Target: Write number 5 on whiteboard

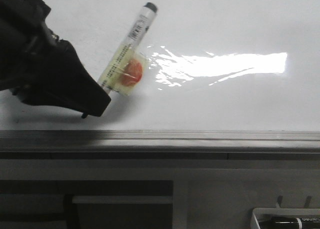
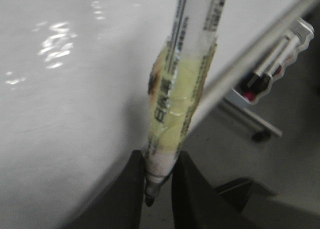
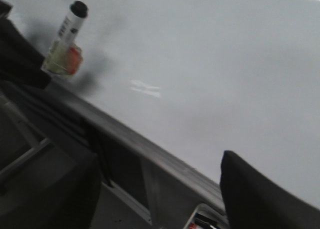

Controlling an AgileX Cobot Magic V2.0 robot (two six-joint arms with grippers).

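The whiteboard (image 1: 225,104) is glossy white with a bright glare patch, and no number 5 shows on it. My left gripper (image 1: 100,101) is at the left, over the board's near part, and is shut on a white marker (image 1: 132,44) wrapped in yellowish tape with an orange patch. The marker slants up and to the right, with its dark end far from the fingers. In the left wrist view the fingers (image 2: 130,189) clamp the marker (image 2: 180,89) near its narrow end. My right gripper (image 3: 160,189) is open and empty, out of the front view. The marker also shows in the right wrist view (image 3: 67,34).
A grey metal ledge (image 1: 200,136) runs along the board's near edge. A small white tray (image 1: 287,219) with spare markers hangs below at the right, also in the left wrist view (image 2: 272,69). Dark shelving sits below the ledge at the left.
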